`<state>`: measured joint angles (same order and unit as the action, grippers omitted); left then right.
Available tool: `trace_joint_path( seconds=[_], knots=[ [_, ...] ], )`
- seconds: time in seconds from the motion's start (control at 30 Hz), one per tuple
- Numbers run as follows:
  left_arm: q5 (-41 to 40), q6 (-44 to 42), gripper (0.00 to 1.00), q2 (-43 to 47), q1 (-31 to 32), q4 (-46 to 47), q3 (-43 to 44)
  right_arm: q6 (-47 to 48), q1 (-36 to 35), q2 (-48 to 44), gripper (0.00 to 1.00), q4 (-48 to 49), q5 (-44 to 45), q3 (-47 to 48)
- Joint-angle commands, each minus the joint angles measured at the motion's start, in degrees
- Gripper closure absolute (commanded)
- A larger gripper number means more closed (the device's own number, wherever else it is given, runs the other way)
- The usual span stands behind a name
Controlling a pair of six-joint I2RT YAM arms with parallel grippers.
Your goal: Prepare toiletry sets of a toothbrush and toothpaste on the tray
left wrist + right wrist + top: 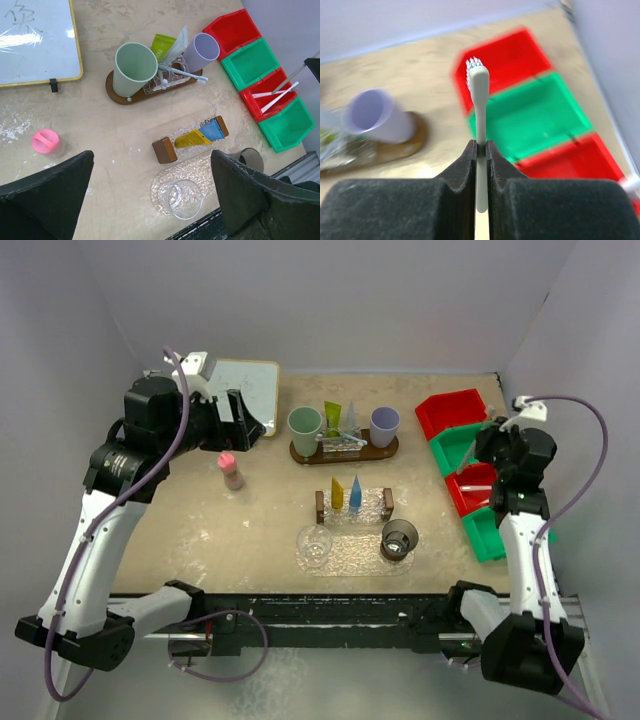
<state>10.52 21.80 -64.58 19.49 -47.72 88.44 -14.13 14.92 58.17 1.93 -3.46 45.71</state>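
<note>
Nearest the arms, a clear dimpled plastic tray [350,562] lies on the beige table [200,530]. It carries a clear glass cup [315,545] at its left end and a dark grey cup [399,537] at its right, and neither cup shows a brush in it. At the clear tray's far edge stands a low brown-ended rack [320,506] with a yellow tapered tube [337,493] and a blue tapered tube [355,488] side by side. Left of the clear tray and a little farther off, a small pink-capped bottle [231,470] stands alone. Right of the clear tray, over a row of red and green plastic bins [460,445], the right claw [480,146] is pinched narrow on the handle of a slim white toothbrush [480,100], bristles pointing away from it. Two more pale brushes [272,97] lie in a red bin. Beyond the clear tray, a brown oval tray [388,448] holds a pale green cup [305,430], a lilac cup [384,425], a green tube [333,415] and a toothbrush lying flat [182,73], so that set looks made up. Beyond the clear tray and to its left, the left claw [152,160] hangs spread wide, holding nothing, near a whiteboard [255,385]. By my reading the near set has its paste but lacks its brush, and the gripped one is not yet carried to the clear tray.
</note>
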Motion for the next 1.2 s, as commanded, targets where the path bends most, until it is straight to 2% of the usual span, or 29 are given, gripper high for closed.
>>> trace_joint_path(
  seconds=[0.0, 0.1, 0.3, 0.4, 0.5, 0.67, 0.8, 1.0, 1.17],
  knots=[
    [2.3, 2.62, 0.04, 0.96, -0.5, 2.56, -0.61, 15.61, -7.7, -5.2, 1.0, 3.76, -23.86, 4.47],
    [4.95, 3.79, 0.04, 0.38, -0.5, 2.48, 0.63, 15.36, -13.42, -6.51, 1.0, 1.22, -34.12, 6.31],
    [6.96, 7.79, 0.04, 0.33, -0.41, 5.42, -1.62, 8.02, -32.13, -8.27, 1.0, 2.75, -39.08, 5.09],
    [6.27, 7.41, 0.04, 0.4, -0.41, 4.43, -0.82, 7.13, -42.52, -8.6, 1.0, 3.13, -36.18, 4.03],
    [4.99, 7.35, 0.04, 1.34, -0.41, 3.71, -0.95, 4.37, -51.4, -7.39, 1.0, 8.83, -31.8, 1.3],
    [3.03, 7.52, 0.04, 2.68, -0.49, 3.41, -0.99, 4.1, -63.24, 0.06, 1.0, 17.37, -21.65, -0.25],
    [2.49, 7.03, 0.04, 2.86, -0.5, 2.65, -0.08, 5.82, -66.8, 6.25, 1.0, 25.78, -16.6, -2.39],
    [1.85, 5.63, 0.04, 3.14, -0.5, 1.13, 1.45, 6.89, -67.18, 12.61, 1.0, 29.62, -15.35, -4.0],
    [1.03, 4.34, 0.04, 3.21, -0.5, -0.18, 2.54, 7.34, -67.63, 14.42, 1.0, 28.24, -15.14, -5.98]
  ],
)
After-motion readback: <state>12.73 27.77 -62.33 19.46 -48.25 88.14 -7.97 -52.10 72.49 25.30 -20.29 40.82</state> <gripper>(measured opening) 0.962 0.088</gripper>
